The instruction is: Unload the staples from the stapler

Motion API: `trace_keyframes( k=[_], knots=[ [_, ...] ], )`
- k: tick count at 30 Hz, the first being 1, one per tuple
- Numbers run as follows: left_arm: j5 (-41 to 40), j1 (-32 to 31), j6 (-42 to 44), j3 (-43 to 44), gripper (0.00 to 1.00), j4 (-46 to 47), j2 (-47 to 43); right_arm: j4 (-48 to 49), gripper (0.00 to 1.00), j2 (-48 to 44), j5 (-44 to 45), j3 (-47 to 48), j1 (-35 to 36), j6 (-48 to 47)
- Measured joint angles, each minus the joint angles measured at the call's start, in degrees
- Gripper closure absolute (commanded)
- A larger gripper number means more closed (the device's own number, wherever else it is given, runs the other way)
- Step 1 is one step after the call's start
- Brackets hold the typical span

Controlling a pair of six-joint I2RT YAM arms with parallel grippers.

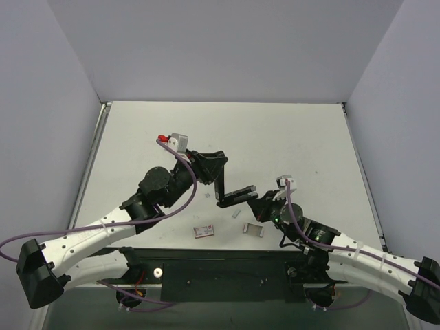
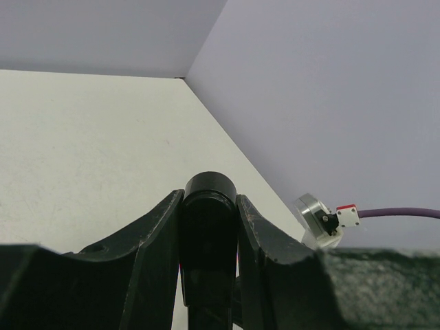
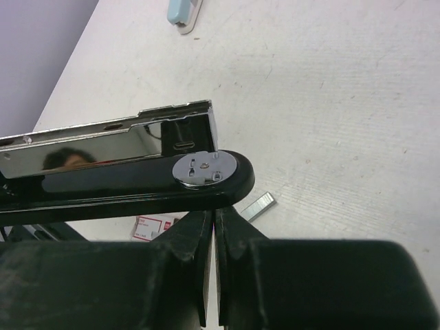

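Note:
The black stapler (image 1: 232,199) stands swung open between the two arms. Its rounded black top arm (image 2: 210,206) sits between the fingers of my left gripper (image 2: 210,201), which is shut on it; in the top view that gripper (image 1: 214,172) holds the arm up. The right wrist view has the stapler's base with its round anvil plate (image 3: 203,170) and the chrome magazine (image 3: 110,141) above it; whether staples lie inside is hidden. My right gripper (image 3: 215,230) is shut, fingertips pressed together right under the base's front end (image 1: 258,201). A loose staples strip (image 3: 258,206) lies on the table.
A small red-and-white staple box (image 1: 203,230) and a grey metal piece (image 1: 254,229) lie near the front edge. A pale blue object (image 3: 185,14) sits far across the white table (image 1: 289,137). Pale grey walls enclose three sides.

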Motion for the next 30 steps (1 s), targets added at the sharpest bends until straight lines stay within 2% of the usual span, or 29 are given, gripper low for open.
trace_keyframes(
  k=[11, 19, 25, 30],
  knots=[
    [2.95, -0.83, -3.34, -5.84, 1.00, -0.76, -3.50, -3.28, 1.00, -1.60, 1.79, 8.00, 0.00, -7.58],
    [5.25, -0.96, -4.46, -8.76, 1.00, -1.07, -4.94, -5.46, 1.00, -1.64, 1.18, 10.12, 0.00, -10.54],
    [8.11, -0.96, -4.31, -9.18, 1.00, -1.01, -6.32, -11.34, 1.00, -3.30, -2.29, 13.57, 0.00, -13.40],
    [14.29, -0.98, -4.11, -9.18, 1.00, -0.63, -7.23, -16.85, 1.00, -5.29, -7.96, 17.22, -0.02, -16.00]
  ],
)
